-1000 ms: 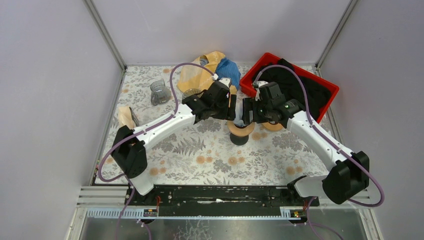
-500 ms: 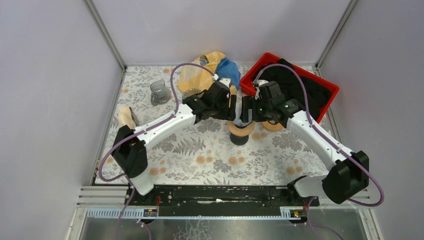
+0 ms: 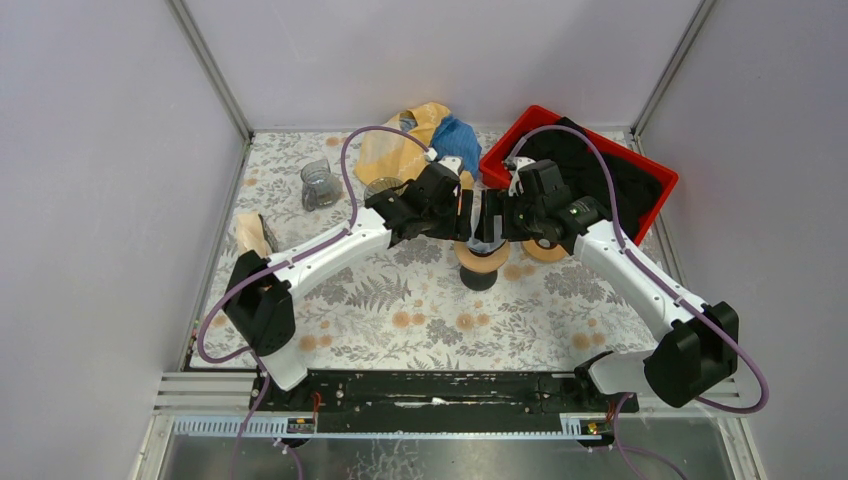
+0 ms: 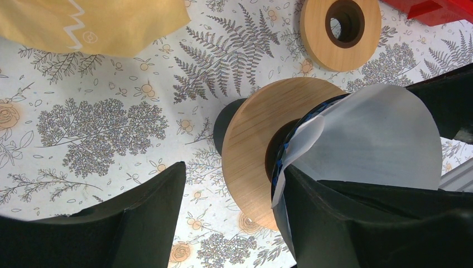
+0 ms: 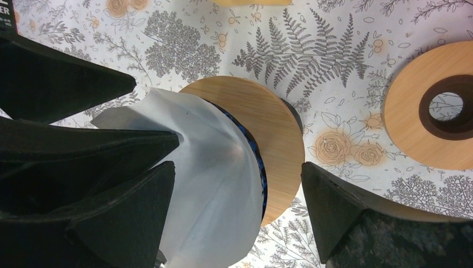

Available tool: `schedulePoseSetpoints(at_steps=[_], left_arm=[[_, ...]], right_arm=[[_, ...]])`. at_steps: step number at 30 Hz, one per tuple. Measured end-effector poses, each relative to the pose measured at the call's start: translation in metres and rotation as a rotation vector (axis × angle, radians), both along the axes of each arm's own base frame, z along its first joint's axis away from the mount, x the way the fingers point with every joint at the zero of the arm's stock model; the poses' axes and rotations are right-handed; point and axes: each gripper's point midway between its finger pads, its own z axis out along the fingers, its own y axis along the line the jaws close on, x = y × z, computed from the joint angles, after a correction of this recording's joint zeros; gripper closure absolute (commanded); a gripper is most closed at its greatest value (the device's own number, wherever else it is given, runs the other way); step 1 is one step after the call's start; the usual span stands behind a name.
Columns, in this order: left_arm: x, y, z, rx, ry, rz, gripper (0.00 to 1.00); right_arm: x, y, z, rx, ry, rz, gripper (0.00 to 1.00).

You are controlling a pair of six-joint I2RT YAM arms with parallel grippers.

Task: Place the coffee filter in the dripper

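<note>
Change: over the last second the right gripper (image 3: 487, 225) had edged up and left, ending close beside the left gripper (image 3: 465, 215); the left arm had kept its place.
Filter: the white coffee filter (image 4: 368, 134) sat point-down in the dripper (image 3: 481, 262), its edge standing above the wooden collar (image 4: 251, 145).
Left fingers: spread wide astride the collar, gripping nothing.
Right fingers: spread wide; one overlapped the filter, contact unclear.
Writing: the yellow bag (image 4: 95, 22) bore a white zigzag and an unreadable round mark; white "ER", cut off, showed at the corner of the right wrist view.
</note>
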Motion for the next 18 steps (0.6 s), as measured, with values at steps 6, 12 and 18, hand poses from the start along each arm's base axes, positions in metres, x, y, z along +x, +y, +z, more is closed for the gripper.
schedulePoseSetpoints(at_steps=[6,12,18], left_arm=[[0.0,0.0,0.0,0.0,0.0,0.0,0.3],[0.0,0.0,0.0,0.0,0.0,-0.001,0.3],[0.0,0.0,0.0,0.0,0.0,-0.001,0.3]], right_arm=[[-0.003,-0.003,-0.003,-0.014,0.016,-0.003,0.09],[-0.007,-0.006,-0.006,-0.029,0.033,-0.004,0.1],[-0.011,-0.008,-0.011,-0.041,0.053,-0.001,0.12]])
